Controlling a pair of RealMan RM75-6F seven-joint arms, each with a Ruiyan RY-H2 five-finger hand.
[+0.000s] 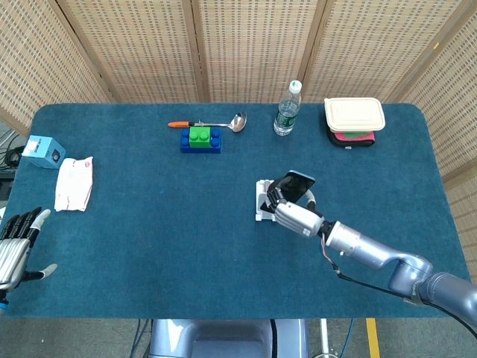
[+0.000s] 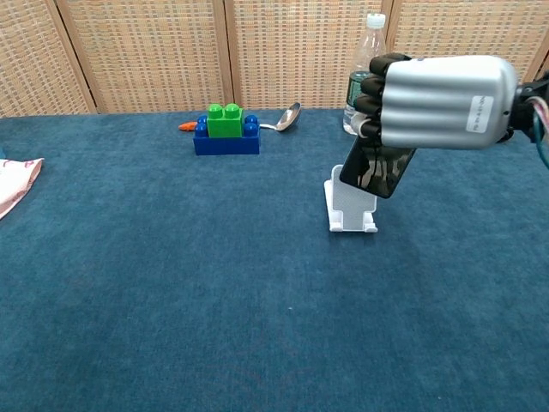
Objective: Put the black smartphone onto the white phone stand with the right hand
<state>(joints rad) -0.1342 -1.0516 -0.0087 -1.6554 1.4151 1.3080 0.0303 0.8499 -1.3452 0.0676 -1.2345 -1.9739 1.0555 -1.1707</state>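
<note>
Black smartphone (image 2: 377, 169) tilted, directly over upright white phone stand (image 2: 351, 206).

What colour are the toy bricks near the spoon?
The toy bricks are green on top of a blue base, clearest in the chest view, beside the spoon.

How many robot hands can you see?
2. The right robot hand holds the black smartphone over the white phone stand; the left robot hand is at the table's left edge.

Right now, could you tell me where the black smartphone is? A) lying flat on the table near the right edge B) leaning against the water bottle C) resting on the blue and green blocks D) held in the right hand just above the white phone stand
D: the right hand grips the black smartphone tilted over the white phone stand.
</note>
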